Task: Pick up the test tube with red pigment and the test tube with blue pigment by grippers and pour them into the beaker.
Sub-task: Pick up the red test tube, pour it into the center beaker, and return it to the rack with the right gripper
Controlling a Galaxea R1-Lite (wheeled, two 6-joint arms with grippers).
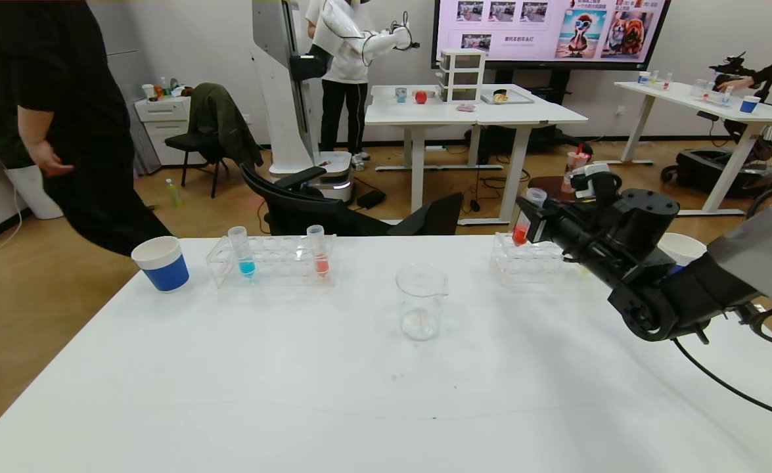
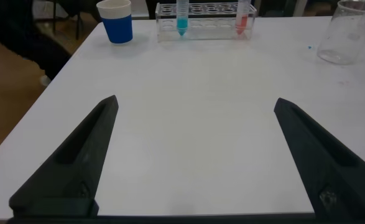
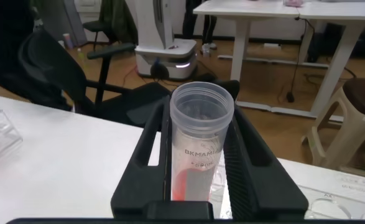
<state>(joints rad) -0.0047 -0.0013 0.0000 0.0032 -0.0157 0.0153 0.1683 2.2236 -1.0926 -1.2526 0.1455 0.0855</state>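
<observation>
Wood floor (image 1: 44,276); 2 white desks (image 1: 471,112); wall screen (image 1: 550,29); black chair (image 1: 307,203).

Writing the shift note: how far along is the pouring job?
Nothing poured: the beaker looks empty. In hand: the right gripper is shut on the test tube with red pigment above its rack. Left: pouring it, then the test tube with blue pigment; left gripper open, idle.

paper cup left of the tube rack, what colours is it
The paper cup has a blue body with a white rim and inside, clearest in the head view.
</observation>
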